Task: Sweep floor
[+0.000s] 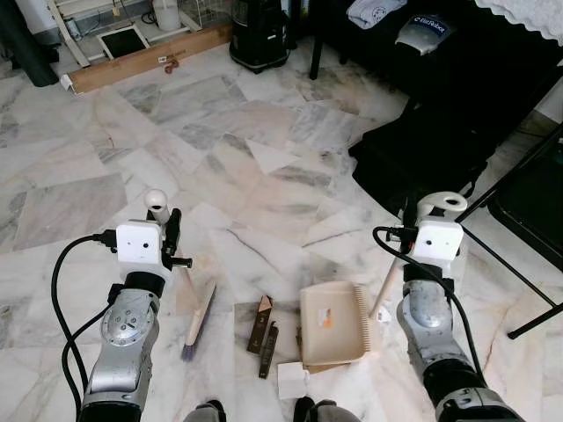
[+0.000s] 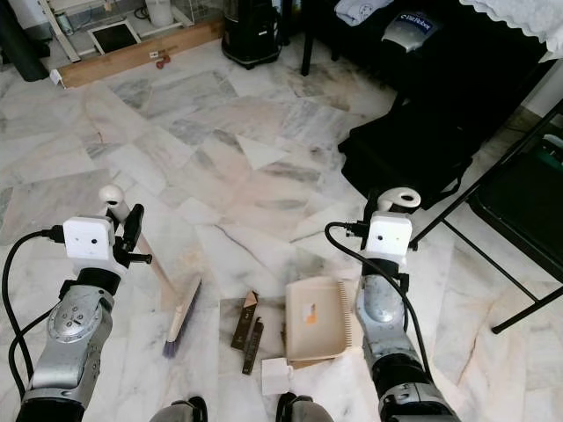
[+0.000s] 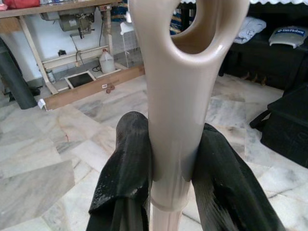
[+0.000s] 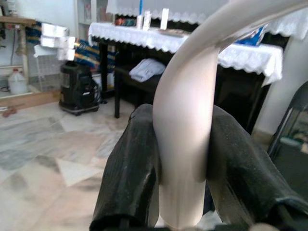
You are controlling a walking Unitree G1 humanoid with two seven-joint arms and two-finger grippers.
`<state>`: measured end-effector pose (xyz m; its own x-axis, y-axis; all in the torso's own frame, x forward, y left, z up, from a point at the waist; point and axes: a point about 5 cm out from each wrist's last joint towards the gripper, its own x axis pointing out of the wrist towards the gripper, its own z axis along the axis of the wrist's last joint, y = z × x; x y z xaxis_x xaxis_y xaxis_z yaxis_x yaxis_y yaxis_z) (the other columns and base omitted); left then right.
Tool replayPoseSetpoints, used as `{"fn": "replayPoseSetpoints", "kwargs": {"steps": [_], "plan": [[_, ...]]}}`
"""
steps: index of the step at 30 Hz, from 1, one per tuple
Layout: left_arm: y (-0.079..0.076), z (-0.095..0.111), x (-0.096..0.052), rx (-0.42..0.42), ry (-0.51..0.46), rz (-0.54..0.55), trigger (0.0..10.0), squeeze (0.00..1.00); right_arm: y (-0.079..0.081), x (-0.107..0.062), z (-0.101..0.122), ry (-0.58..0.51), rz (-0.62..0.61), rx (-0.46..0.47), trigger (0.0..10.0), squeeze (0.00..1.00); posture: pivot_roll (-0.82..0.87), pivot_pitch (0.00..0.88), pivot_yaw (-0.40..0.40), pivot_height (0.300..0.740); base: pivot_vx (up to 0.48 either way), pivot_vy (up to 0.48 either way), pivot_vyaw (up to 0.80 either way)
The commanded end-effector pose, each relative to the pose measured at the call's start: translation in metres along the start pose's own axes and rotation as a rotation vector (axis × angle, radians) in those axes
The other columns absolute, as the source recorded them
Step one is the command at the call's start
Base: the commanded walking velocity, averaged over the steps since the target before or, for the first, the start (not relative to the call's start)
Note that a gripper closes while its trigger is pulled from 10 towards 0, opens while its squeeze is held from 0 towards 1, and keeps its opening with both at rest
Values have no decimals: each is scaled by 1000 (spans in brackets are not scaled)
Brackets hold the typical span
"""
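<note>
We saw the left gripper (image 3: 171,163) squeezed tight on the tan handle of the brush (image 1: 199,318). Its two black fingers (image 3: 126,163) pressed on both sides of the handle, just under the ring at the top. From there the handle sloped down and forward to the floor, and the brush head lay flat on the marble floor (image 1: 264,176) with its purple bristles pointing back at the robot's feet.

The right gripper (image 4: 183,168) was clamped on the curved handle of the dustpan (image 1: 332,323). Its fingers (image 4: 130,168) held the pale handle from both sides. The tan pan sat flat on the floor, below that gripper and toward the brush side.

Between the brush head and the dustpan lay the things to sweep up. There were two thin brown scraps (image 1: 263,327) lying side by side, close to the pan's edge and a bit apart from the brush. A white bit of paper (image 1: 291,380) lay just beside the near corner of the pan, touching it or almost. It was between the pan and the robot's feet.

Far past both tools we saw a long wooden plank (image 1: 149,57) on the floor, and a black bag (image 1: 413,158) out beyond the right gripper.
</note>
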<state>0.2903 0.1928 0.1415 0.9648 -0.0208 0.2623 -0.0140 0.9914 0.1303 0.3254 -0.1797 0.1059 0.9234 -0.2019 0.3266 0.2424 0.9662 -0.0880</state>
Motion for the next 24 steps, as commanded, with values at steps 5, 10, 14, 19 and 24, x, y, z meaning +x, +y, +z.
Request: {"fn": "replayPoseSetpoints", "kwargs": {"steps": [5, 10, 14, 19, 24], "plan": [[1, 9, -1, 4, -31, -6, 10000, 0, 0, -4, -3, 8, -4, 36, 10000, 0, 155, 241, -46, 740, 0, 0, 0], [0, 10, -2, 0, -28, -9, 10000, 0, 1, -5, -6, 22, 4, 16, 10000, 0, 158, 248, -48, 740, 0, 0, 0], [-1, 10, -4, -2, -24, -10, 10000, 0, 0, -7, -9, 35, 8, -1, 10000, 0, 164, 256, -49, 740, 0, 0, 0], [0, 12, -6, 1, -23, -11, 10000, 0, 2, -12, -14, 57, 7, -3, 10000, 0, 178, 262, -45, 740, 0, 0, 0], [2, 16, -6, 7, -26, -15, 10000, 0, 6, -22, -23, 102, 8, -25, 10000, 0, 205, 267, -36, 740, 0, 0, 0]]}}
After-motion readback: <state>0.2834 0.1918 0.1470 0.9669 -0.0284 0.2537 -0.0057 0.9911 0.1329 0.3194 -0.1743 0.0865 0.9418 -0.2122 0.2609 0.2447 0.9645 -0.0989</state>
